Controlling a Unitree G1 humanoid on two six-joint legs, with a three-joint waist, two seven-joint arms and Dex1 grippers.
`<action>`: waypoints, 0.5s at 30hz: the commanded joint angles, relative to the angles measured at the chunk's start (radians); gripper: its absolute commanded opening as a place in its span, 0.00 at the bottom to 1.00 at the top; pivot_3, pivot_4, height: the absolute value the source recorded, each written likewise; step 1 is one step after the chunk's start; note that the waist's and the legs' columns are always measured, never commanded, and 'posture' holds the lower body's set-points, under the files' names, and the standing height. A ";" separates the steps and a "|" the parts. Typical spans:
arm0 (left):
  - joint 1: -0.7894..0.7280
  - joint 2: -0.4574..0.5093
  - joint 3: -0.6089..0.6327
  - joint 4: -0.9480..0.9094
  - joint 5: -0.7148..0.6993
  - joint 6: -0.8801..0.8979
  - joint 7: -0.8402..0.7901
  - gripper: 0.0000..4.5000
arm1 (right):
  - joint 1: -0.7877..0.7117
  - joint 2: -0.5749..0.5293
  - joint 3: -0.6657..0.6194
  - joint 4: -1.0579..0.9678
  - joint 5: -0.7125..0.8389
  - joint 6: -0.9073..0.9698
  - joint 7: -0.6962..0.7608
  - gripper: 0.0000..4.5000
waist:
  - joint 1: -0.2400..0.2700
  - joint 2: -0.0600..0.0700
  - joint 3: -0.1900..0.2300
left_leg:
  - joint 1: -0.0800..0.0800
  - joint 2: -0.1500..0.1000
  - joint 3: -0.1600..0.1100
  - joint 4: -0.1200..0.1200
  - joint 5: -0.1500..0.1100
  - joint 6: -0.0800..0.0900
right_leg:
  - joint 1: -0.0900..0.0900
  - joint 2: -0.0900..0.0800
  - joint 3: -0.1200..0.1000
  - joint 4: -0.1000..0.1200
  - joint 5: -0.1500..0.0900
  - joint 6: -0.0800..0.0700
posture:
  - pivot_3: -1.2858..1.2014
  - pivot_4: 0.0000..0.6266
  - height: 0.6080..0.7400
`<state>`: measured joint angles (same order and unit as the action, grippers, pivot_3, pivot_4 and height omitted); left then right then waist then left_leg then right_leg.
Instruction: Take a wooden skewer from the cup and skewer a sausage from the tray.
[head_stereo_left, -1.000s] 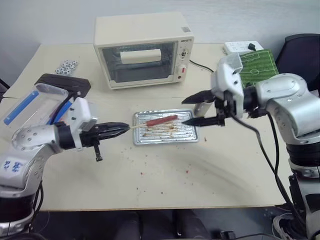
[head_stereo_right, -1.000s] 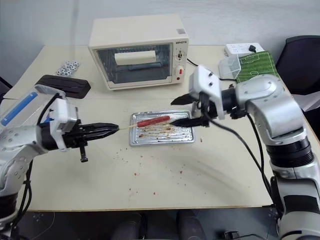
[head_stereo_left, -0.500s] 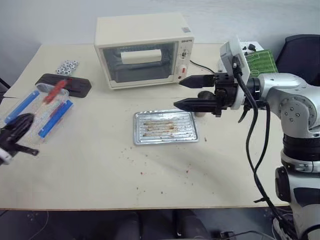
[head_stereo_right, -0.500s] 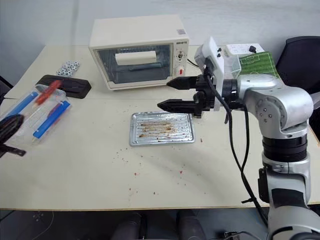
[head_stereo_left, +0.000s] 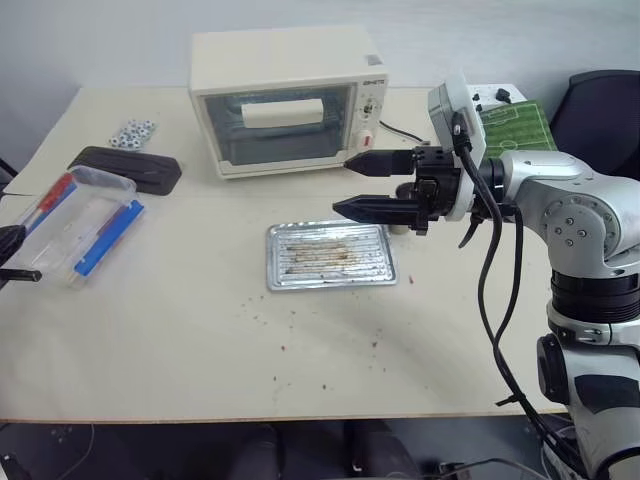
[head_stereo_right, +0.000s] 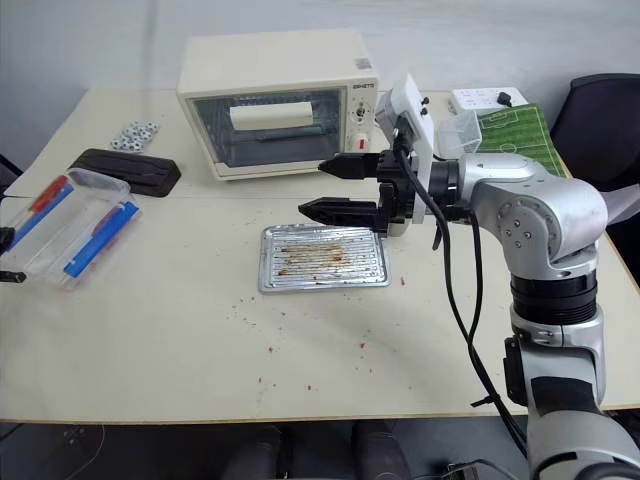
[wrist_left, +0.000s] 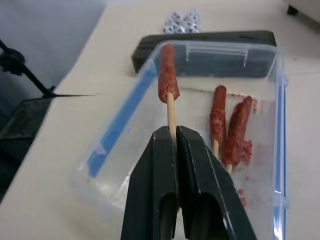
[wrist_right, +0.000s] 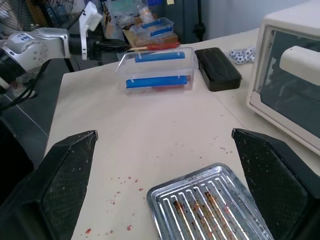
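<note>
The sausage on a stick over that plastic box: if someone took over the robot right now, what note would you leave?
Left gripper: shut on the wooden skewer, with the sausage speared on it, over the clear plastic box holding two more skewered sausages.
Right gripper: open, holding nothing, above the tray, which has no sausage in it.
Done: skewering.
Left: probably drop it in the box.

A pale table (head_stereo_left: 180, 340), speckled with red crumbs, carries the tray (head_stereo_left: 331, 255) at centre, a cream toaster oven (head_stereo_left: 288, 98) behind it, and a clear plastic box (head_stereo_left: 75, 222) beside a black case (head_stereo_left: 125, 168) at left.
</note>
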<state>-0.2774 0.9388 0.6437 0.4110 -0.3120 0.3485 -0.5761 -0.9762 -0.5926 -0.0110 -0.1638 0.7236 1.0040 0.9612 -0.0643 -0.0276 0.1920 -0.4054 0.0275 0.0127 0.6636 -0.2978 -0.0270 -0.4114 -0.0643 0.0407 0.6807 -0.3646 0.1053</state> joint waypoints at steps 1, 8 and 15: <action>-0.013 0.037 -0.001 0.006 -0.007 -0.048 -0.042 0.06 | -0.014 -0.011 -0.025 -0.024 0.014 -0.022 -0.003 1.00 | -0.005 0.000 0.000 | 0.000 0.001 0.000 0.000 0.001 -0.002 | -0.001 -0.001 -0.003 0.000 0.000 0.000 | 0.52 0.24 1.00; 0.120 0.048 0.147 -0.178 -0.066 0.045 -0.051 0.50 | -0.004 -0.023 -0.025 -0.018 0.002 -0.041 -0.008 1.00 | -0.023 0.000 0.000 | 0.000 0.001 0.001 -0.001 0.000 0.000 | -0.001 -0.005 -0.007 0.000 0.000 -0.001 | 0.52 0.24 1.00; 0.370 -0.007 0.493 -0.553 -0.285 0.374 -0.128 0.63 | 0.000 -0.049 -0.023 0.007 -0.012 -0.067 0.000 1.00 | -0.020 0.000 0.000 | 0.000 0.000 0.000 -0.001 -0.001 0.001 | -0.001 -0.008 -0.008 -0.004 0.000 -0.002 | 0.52 0.24 1.00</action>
<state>0.0636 0.9385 1.0433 -0.0665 -0.5361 0.6534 -0.6824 -0.9675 -0.6232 -0.0080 -0.1481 0.7121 0.9597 0.9559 -0.0841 -0.0277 0.1921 -0.4053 0.0271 0.0132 0.6626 -0.2987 -0.0262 -0.4122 -0.0725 0.0329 0.6770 -0.3643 0.1037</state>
